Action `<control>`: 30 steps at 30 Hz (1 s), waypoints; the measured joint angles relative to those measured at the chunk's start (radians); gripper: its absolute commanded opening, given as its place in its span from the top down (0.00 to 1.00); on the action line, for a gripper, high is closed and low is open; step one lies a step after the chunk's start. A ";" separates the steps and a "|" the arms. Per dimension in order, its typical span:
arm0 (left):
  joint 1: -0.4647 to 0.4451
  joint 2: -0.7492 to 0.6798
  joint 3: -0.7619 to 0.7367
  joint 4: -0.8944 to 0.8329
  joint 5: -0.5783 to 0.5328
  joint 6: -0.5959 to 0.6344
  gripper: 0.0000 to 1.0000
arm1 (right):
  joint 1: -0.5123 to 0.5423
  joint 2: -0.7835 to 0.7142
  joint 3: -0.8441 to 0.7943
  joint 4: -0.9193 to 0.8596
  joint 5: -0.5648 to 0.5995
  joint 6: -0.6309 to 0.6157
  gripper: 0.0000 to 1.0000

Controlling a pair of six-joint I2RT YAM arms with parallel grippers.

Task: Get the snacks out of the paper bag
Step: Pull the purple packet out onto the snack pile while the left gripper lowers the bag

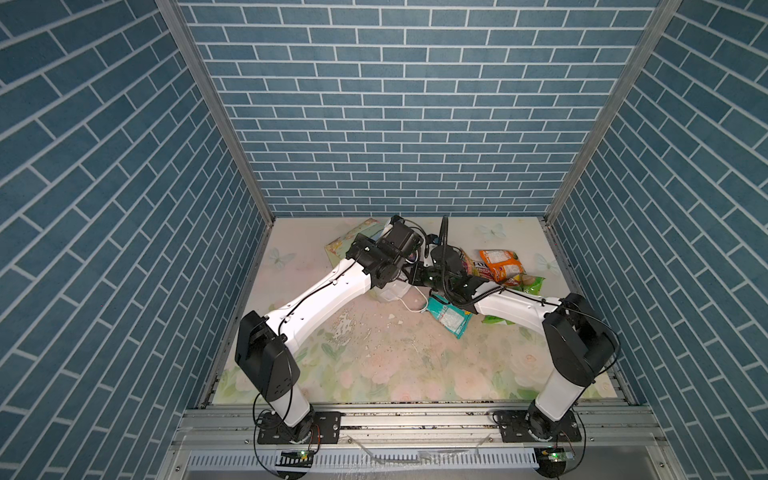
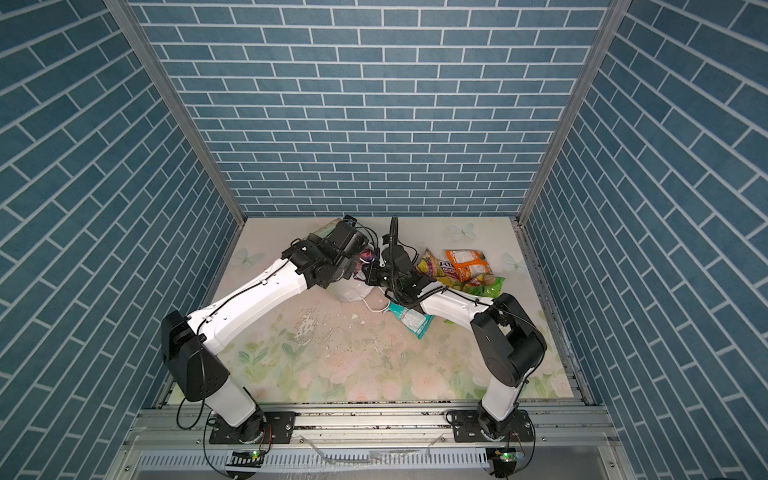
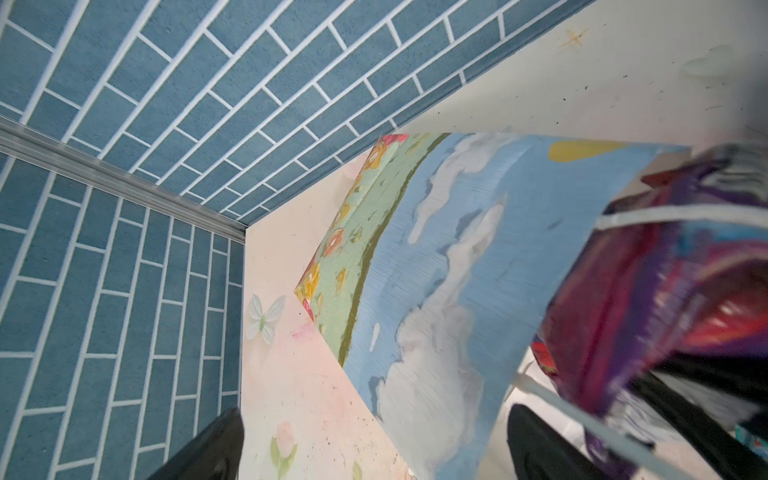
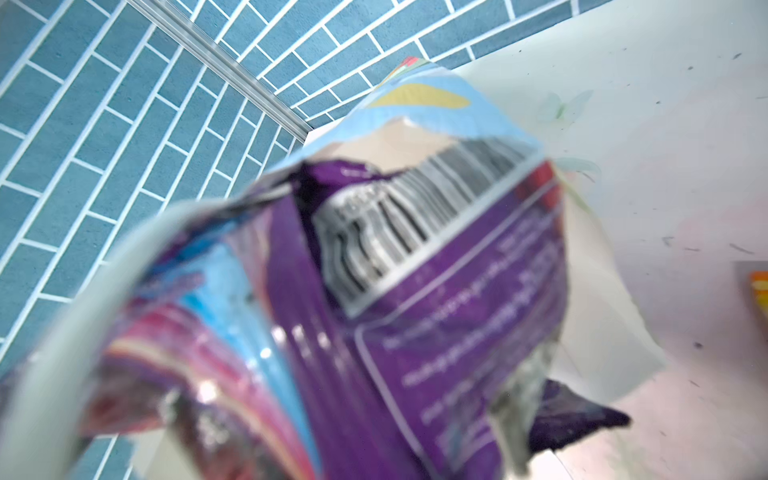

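Purple packet [image 4: 436, 332] between right jaws

The left arm [image 1: 328, 291] and right arm [image 1: 515, 305] have white shells, black joints and thin black cables.

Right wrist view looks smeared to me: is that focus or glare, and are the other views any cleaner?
Right wrist view: mainly focus, not glare; the purple packet sits too close to the lens, small print unreadable, while the brick wall behind is crisp. Left wrist view: the paper bag is fairly sharp, the purple packet soft. Both top views: sharp, evenly lit, wide-angle stretch at the edges.
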 measured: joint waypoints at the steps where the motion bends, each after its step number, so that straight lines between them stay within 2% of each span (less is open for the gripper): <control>1: 0.010 0.005 0.008 0.006 0.013 0.005 0.00 | 0.000 -0.024 -0.014 -0.006 -0.002 0.000 1.00; 7: 0.072 0.011 0.002 0.042 0.096 0.025 0.00 | -0.001 -0.187 -0.084 -0.090 -0.006 -0.001 1.00; 13: 0.093 0.010 -0.046 0.061 0.151 0.040 0.00 | -0.002 -0.299 -0.089 -0.179 -0.017 -0.004 1.00; 26: 0.109 -0.079 -0.122 0.107 0.185 0.047 0.01 | -0.007 -0.373 -0.052 -0.362 -0.108 -0.005 1.00; 30: 0.115 -0.125 -0.161 0.145 0.216 0.050 0.00 | -0.049 -0.395 -0.007 -0.432 -0.106 -0.026 1.00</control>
